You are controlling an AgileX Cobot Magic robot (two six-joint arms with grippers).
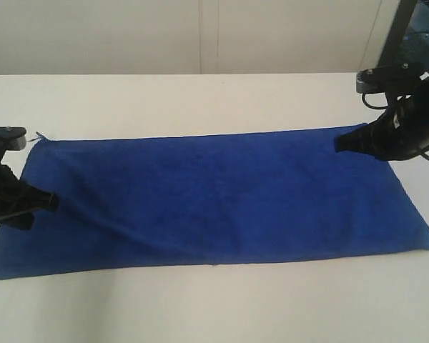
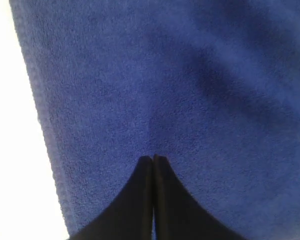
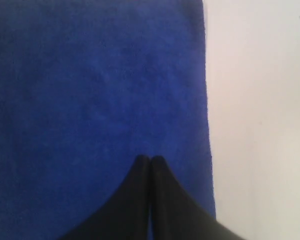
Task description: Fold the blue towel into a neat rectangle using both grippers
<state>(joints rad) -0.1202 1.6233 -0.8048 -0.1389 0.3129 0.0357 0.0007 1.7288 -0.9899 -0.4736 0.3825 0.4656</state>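
Exterior view shows you the towel [image 1: 214, 196] flat in the middle of the counter [image 1: 200, 307]. Left hand [image 1: 53, 201] at its left end and right hand [image 1: 337, 143] at its far right corner are both pressed together, right tips above the cloth.

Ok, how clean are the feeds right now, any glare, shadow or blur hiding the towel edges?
Exterior view: soft overall, light even, no glare; a dim diagonal crease shadow crosses the left half of the blue towel. Left wrist view: pile texture readable, table blown out white, towel edge still clear. Right wrist view: blue oversaturated, texture smeared, edge still distinct.
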